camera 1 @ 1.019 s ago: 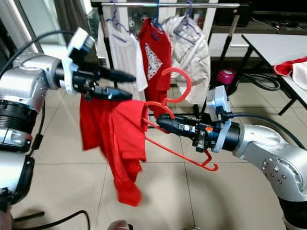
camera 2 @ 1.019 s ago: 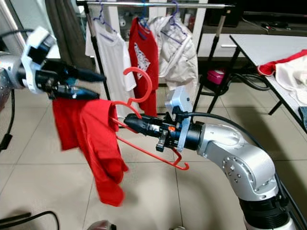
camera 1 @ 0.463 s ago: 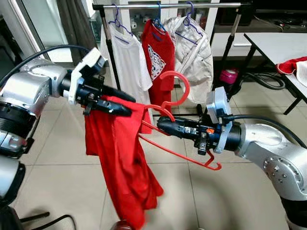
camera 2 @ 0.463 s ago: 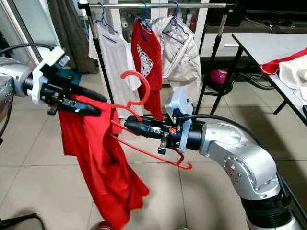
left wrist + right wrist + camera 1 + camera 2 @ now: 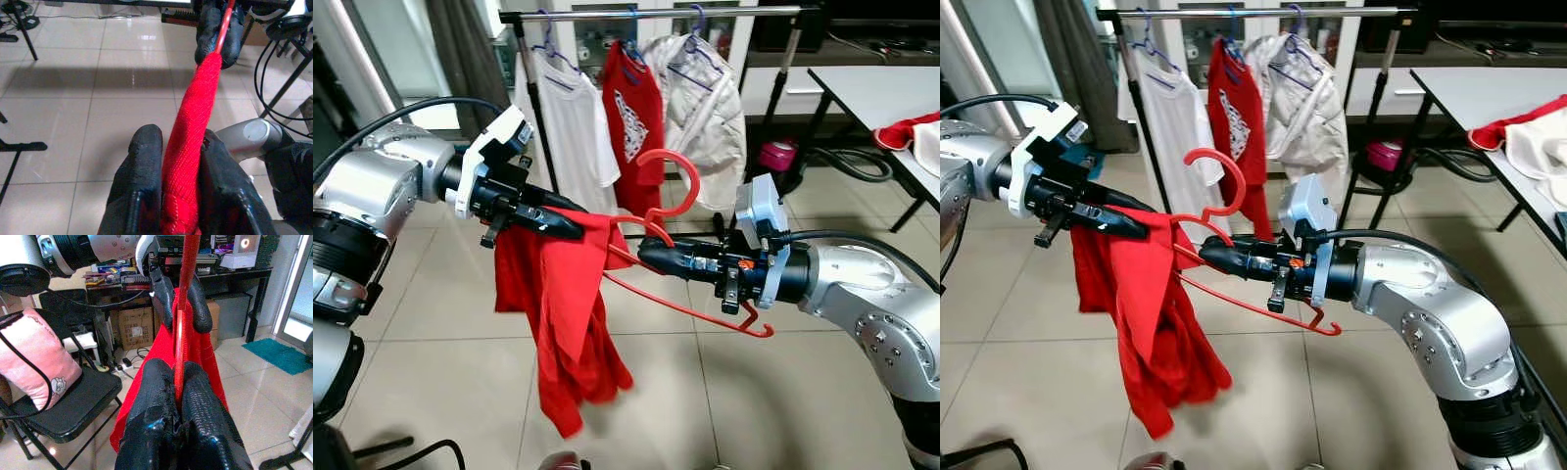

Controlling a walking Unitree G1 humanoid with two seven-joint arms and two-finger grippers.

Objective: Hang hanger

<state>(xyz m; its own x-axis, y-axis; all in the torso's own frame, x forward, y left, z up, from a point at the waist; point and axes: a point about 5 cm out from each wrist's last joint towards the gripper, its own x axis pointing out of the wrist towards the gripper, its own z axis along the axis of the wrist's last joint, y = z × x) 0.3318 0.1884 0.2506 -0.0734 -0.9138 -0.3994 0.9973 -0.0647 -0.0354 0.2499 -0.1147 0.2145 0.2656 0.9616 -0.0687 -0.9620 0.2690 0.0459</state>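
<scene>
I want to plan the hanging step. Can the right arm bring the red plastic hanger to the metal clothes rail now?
Probably not yet. The right gripper holds the red plastic hanger well below the metal clothes rail, and the left gripper pinches the red shirt draped on it.

A lived-in room of a home that doubles as a work space; the floor [image 5: 440,362] is laid with pale glossy tiles; a metal clothes rail [image 5: 656,12] on black uprights carries a white T-shirt [image 5: 570,117], a red printed T-shirt [image 5: 631,122] and a pale jacket [image 5: 705,108] on hangers; a white table [image 5: 1498,88] at the right has red and white laundry [image 5: 1528,132] heaped on it; dark cables [image 5: 847,162] lie coiled on the tiles beneath it; the right wrist view takes in a black folding chair [image 5: 73,411] with a pink cushion [image 5: 36,357], cardboard boxes [image 5: 137,328] under a cluttered desk [image 5: 230,271], and a teal mat [image 5: 281,355].
</scene>
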